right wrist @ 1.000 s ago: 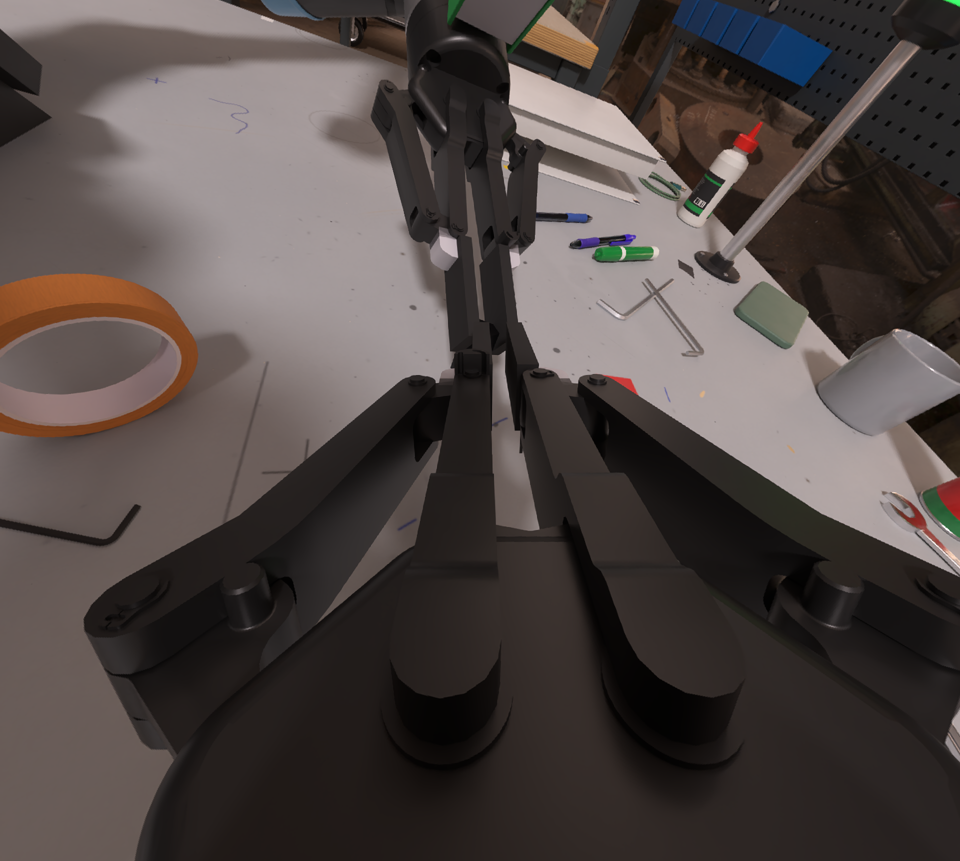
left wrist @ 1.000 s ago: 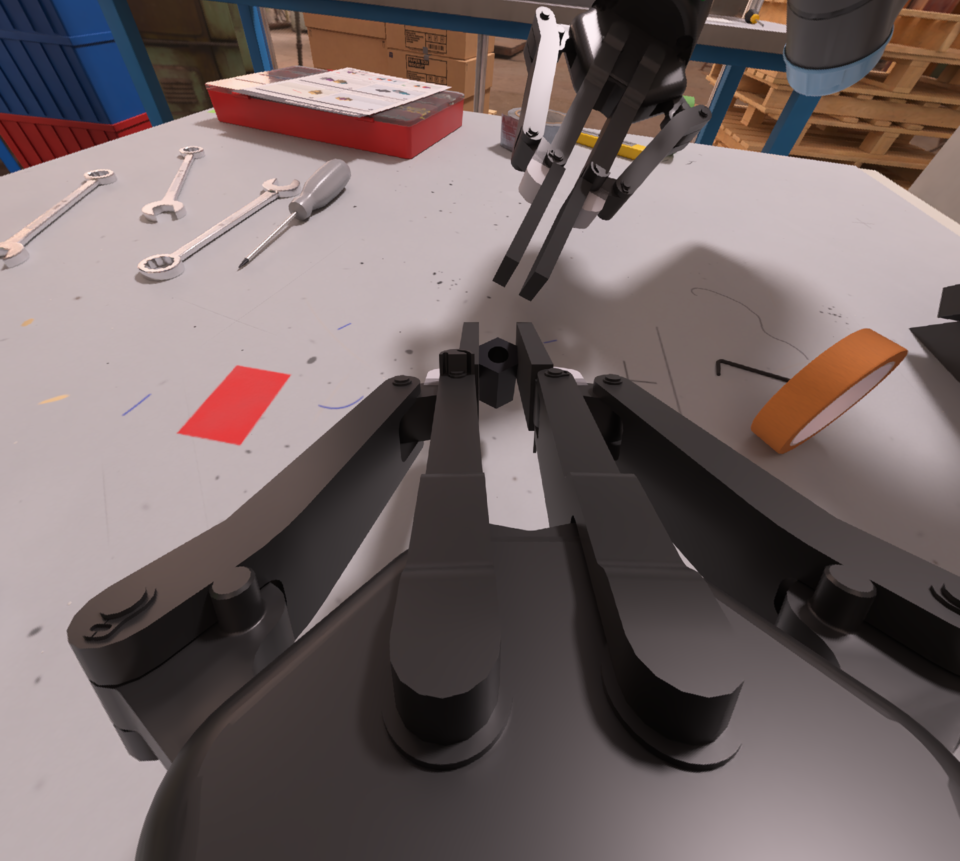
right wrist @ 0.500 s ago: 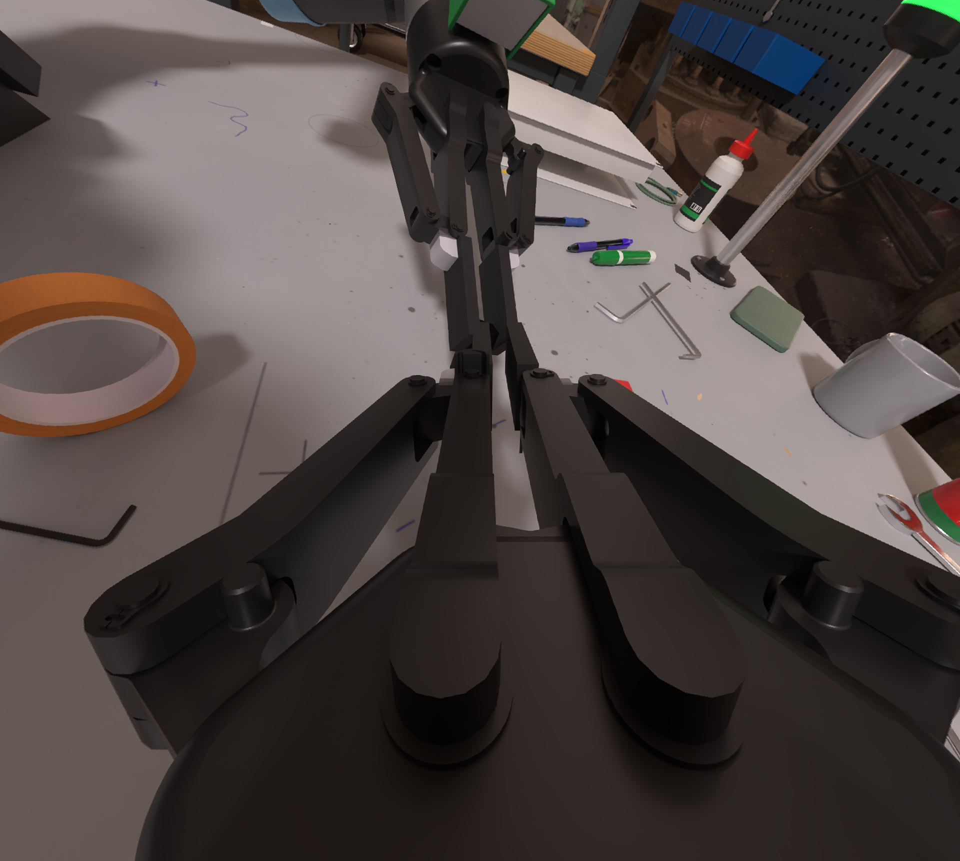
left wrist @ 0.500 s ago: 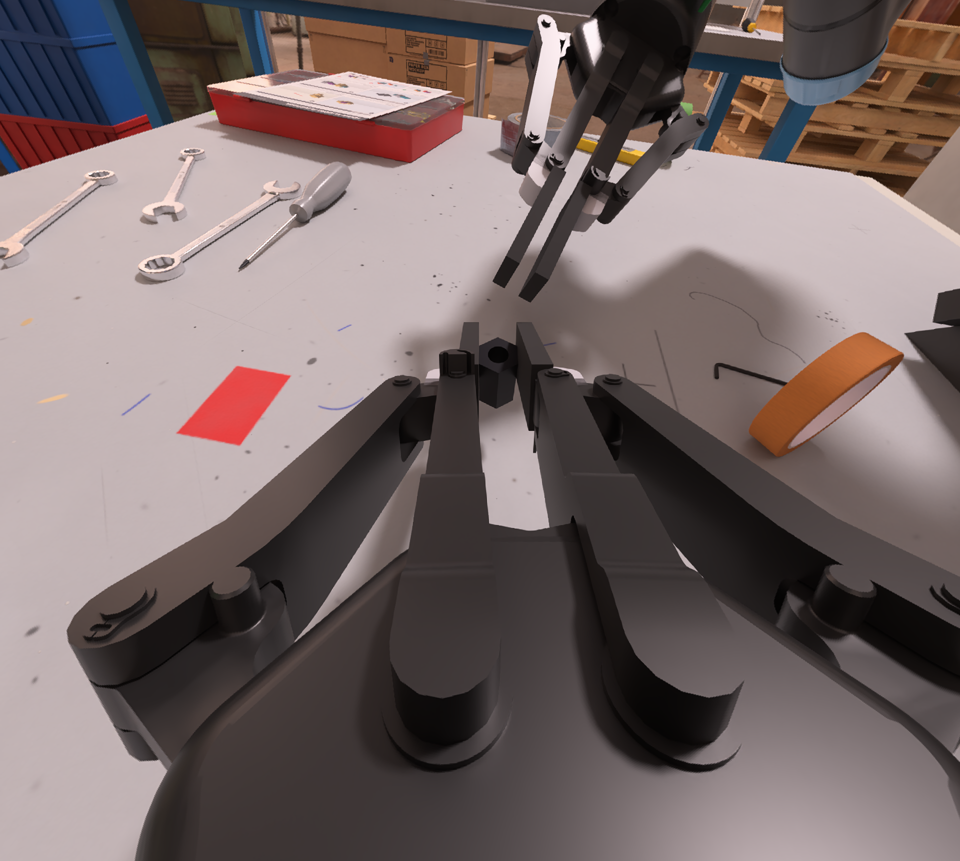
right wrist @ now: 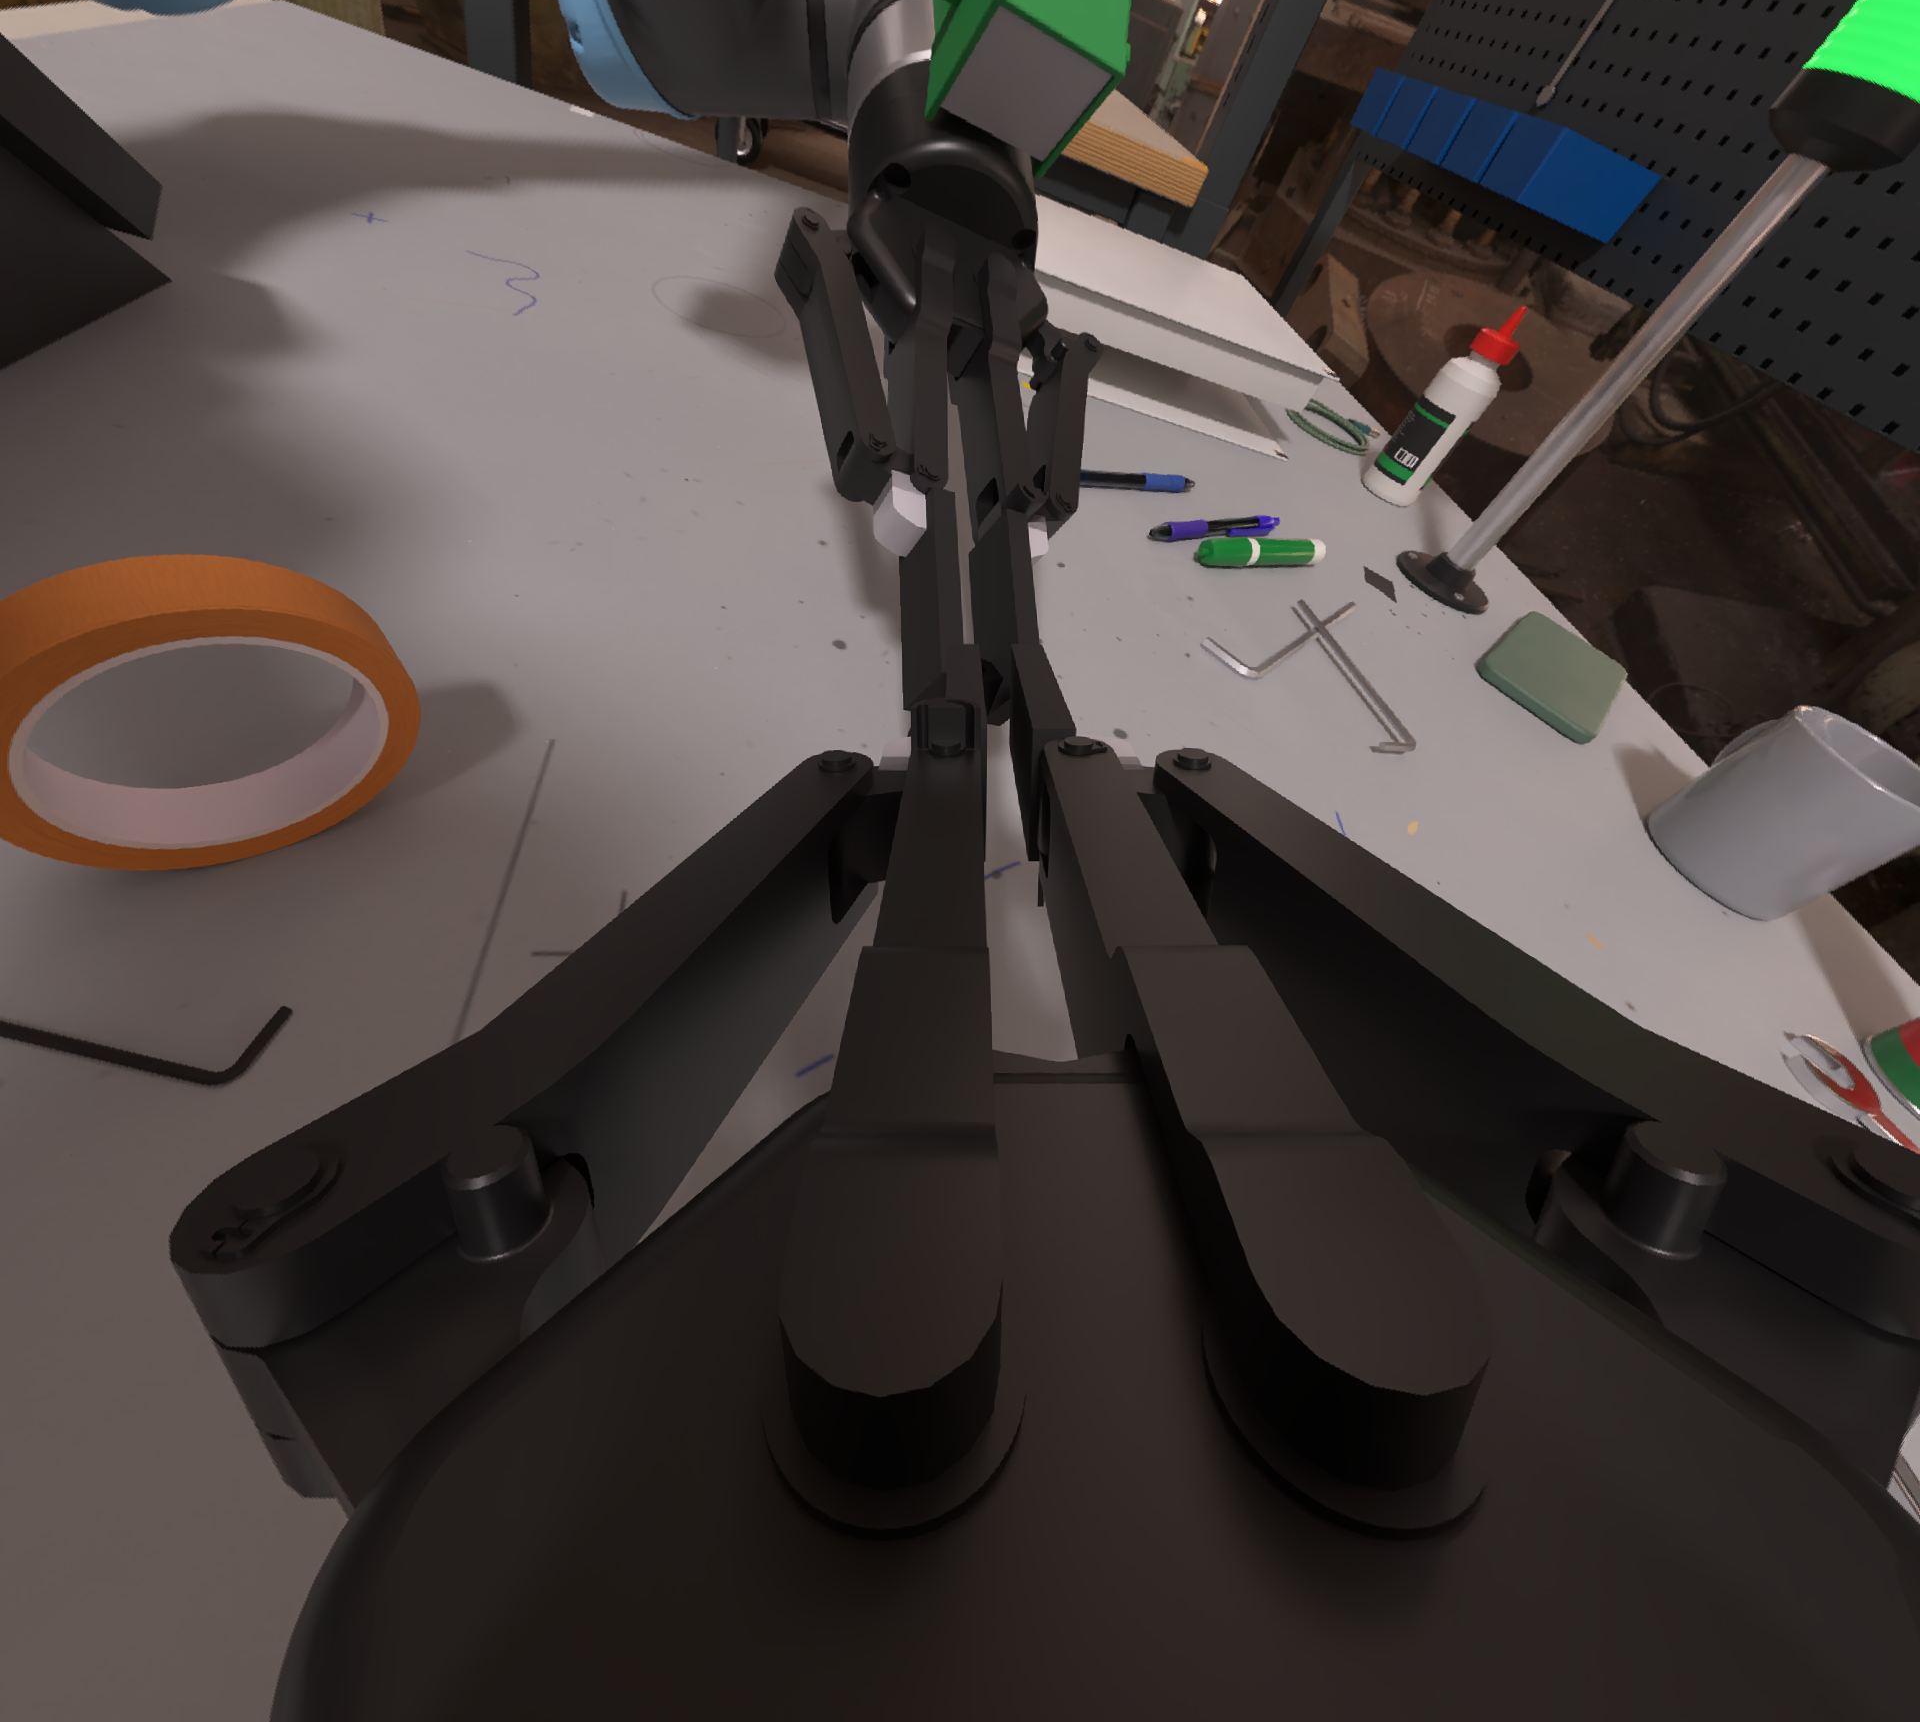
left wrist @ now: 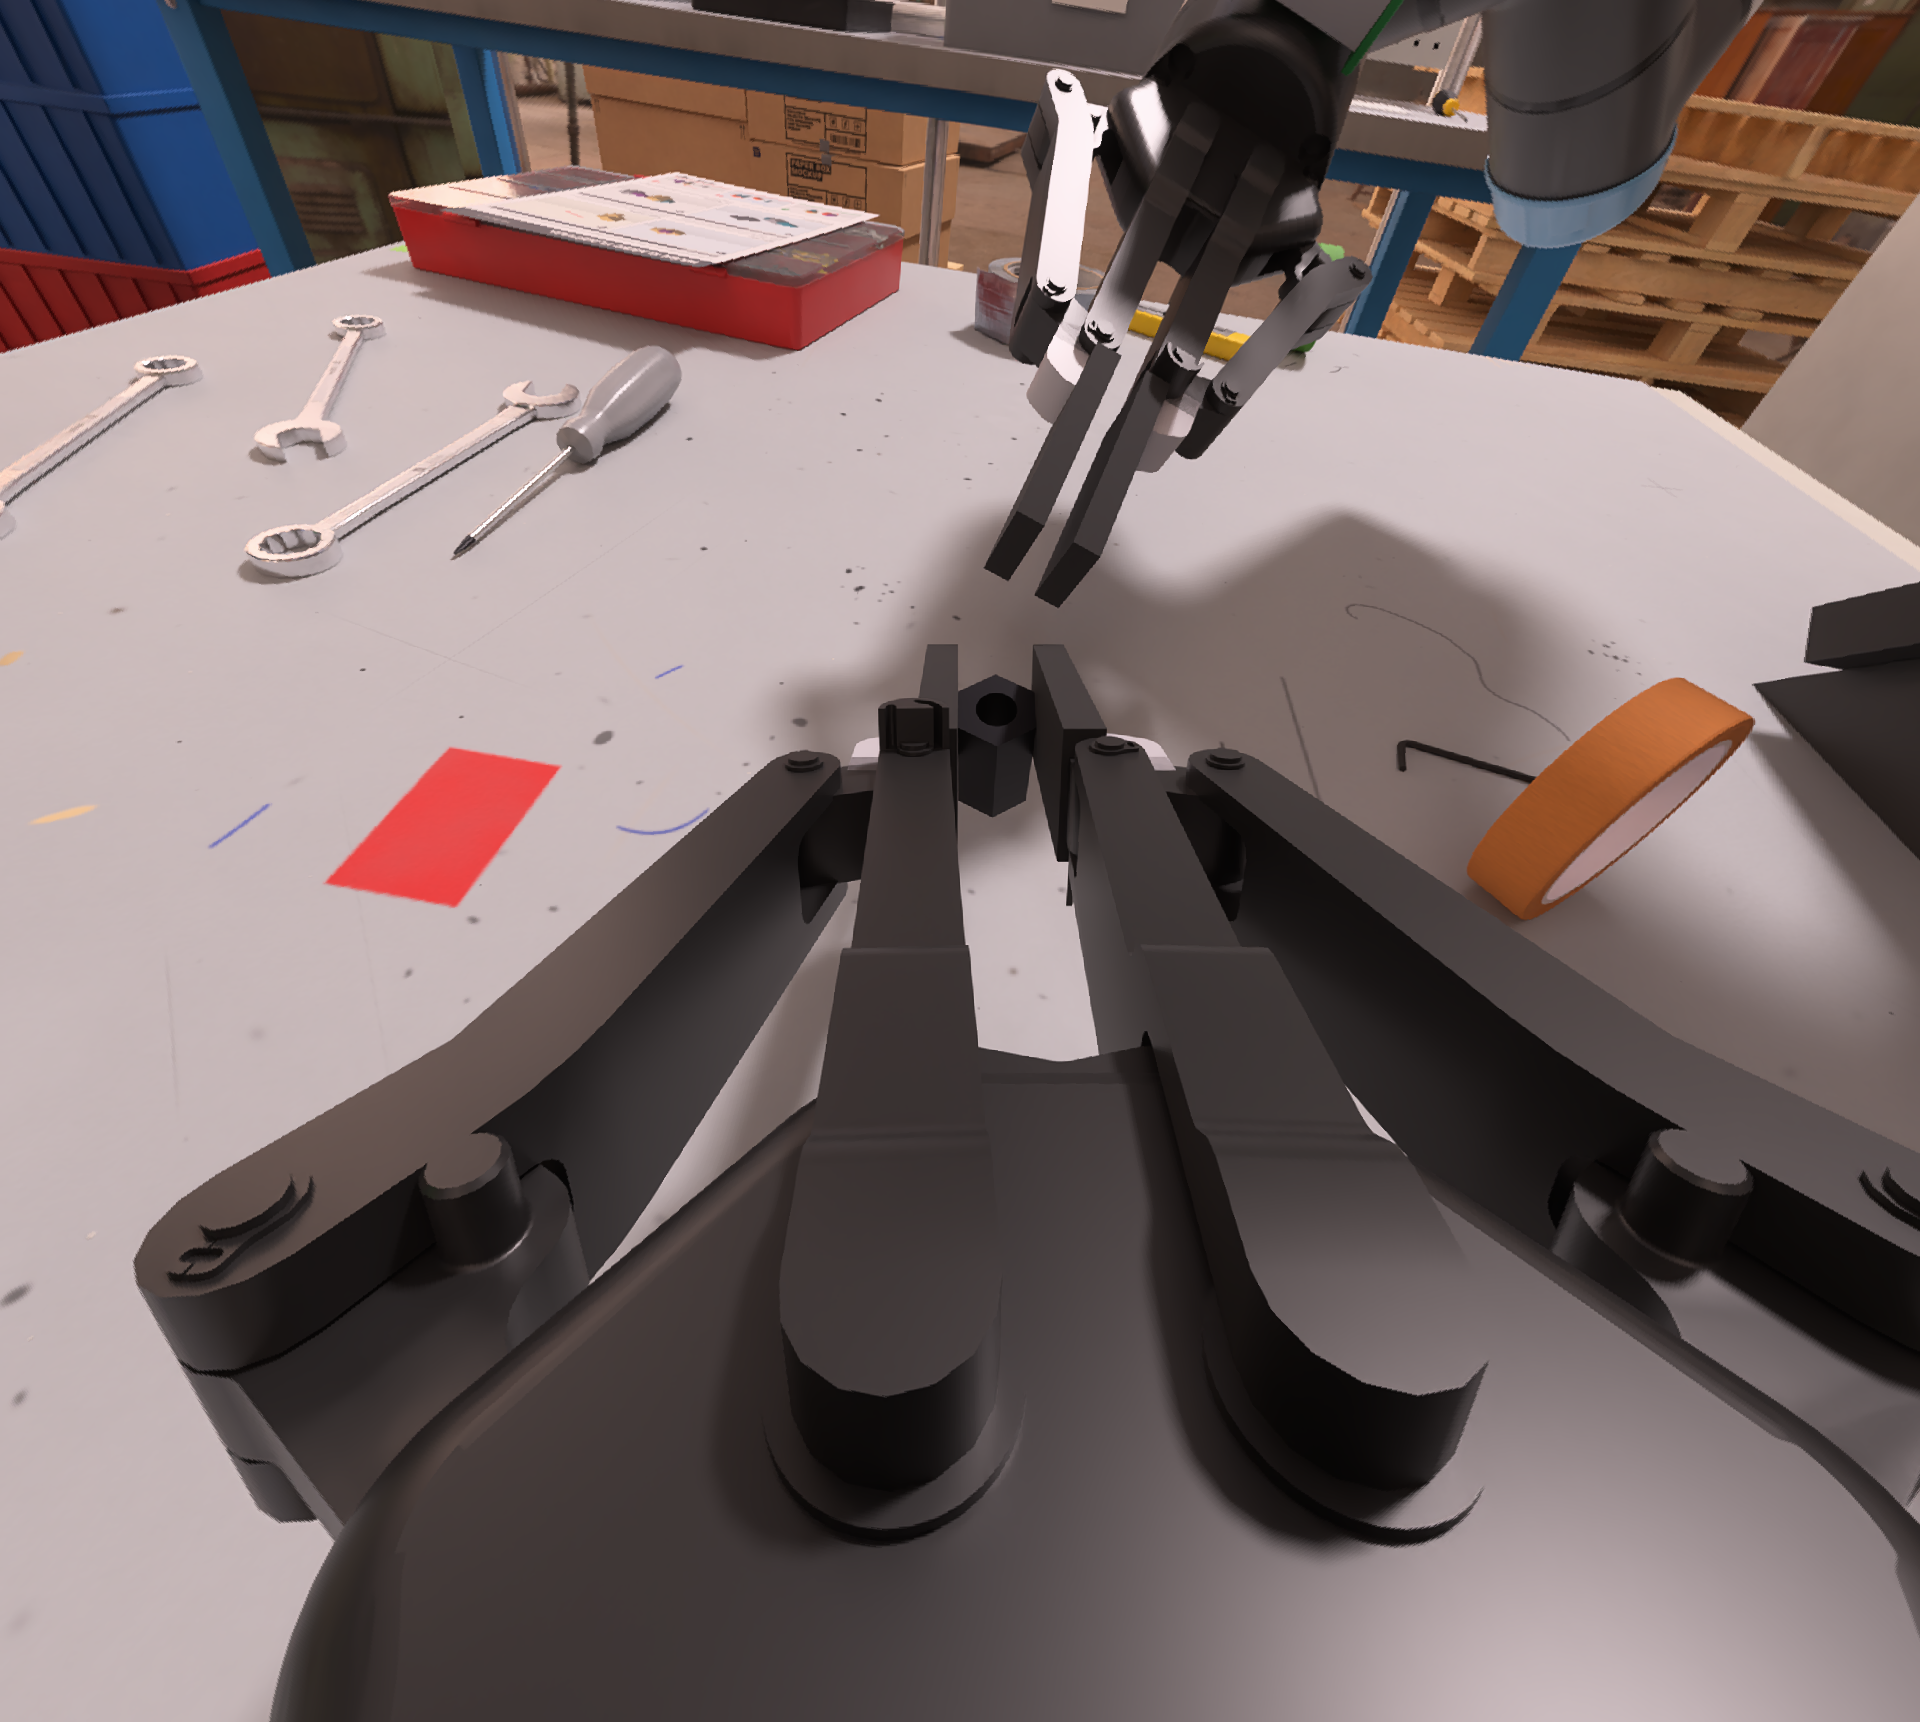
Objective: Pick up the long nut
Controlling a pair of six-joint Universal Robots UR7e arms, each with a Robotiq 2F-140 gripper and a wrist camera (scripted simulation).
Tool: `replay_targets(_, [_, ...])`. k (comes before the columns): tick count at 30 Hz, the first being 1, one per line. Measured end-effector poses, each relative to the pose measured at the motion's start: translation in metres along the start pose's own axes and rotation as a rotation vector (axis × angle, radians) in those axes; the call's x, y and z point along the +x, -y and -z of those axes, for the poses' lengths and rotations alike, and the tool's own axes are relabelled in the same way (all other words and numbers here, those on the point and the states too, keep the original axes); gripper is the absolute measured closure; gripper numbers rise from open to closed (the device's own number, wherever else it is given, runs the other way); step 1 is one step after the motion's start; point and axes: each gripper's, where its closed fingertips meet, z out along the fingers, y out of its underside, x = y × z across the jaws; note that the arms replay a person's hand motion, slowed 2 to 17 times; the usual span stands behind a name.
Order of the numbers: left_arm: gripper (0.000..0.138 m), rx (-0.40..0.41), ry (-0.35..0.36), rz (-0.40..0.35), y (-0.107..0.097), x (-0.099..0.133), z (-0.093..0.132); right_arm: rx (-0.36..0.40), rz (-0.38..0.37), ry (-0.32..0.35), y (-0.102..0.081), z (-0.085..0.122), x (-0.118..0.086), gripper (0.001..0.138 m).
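The long nut [left wrist: 992, 737] is a dark hexagonal sleeve with a round bore, standing upright between the fingers of my left gripper [left wrist: 995, 685], which is shut on it just above the grey table [left wrist: 727, 529]. My right gripper [left wrist: 1039, 571] hangs tilted just behind the nut, fingers together and empty, its tips a little above the table. In the right wrist view my right gripper [right wrist: 987, 706] points at the left gripper's fingers [right wrist: 935, 612], which largely hide the nut.
Wrenches [left wrist: 405, 477] and a screwdriver [left wrist: 582, 436] lie at the left, a red box [left wrist: 644, 270] behind them. An orange tape roll [left wrist: 1610, 799] and a black hex key [left wrist: 1455, 763] lie to the right. Pens [right wrist: 1247, 545], hex keys [right wrist: 1320, 664], a glue bottle [right wrist: 1439, 420] and a mug [right wrist: 1787, 810] show in the right wrist view.
The left gripper keeps its hold on the nut. The right wrist view has shifted slightly, the left arm showing lower in it. Nothing was let go or taken.
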Motion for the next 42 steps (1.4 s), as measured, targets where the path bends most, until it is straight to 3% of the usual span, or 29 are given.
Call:
replay_targets(21, [0.119,0.079,-0.030,0.015,0.010,0.003,0.005,0.092,-0.073,0.049,0.011,0.009,0.001,0.138])
replay_targets(30, [0.119,0.010,0.030,-0.001,0.001,-0.004,0.003,0.063,-0.063,0.000,0.002,0.014,0.011,0.135])
replay_targets(37, [0.119,-0.040,0.074,-0.005,-0.007,-0.010,0.003,0.052,-0.104,-0.075,-0.003,0.031,0.028,0.134])
replay_targets(42, [0.119,-0.080,0.097,-0.009,-0.013,-0.012,0.003,0.014,-0.148,-0.046,-0.009,0.041,0.022,0.134])
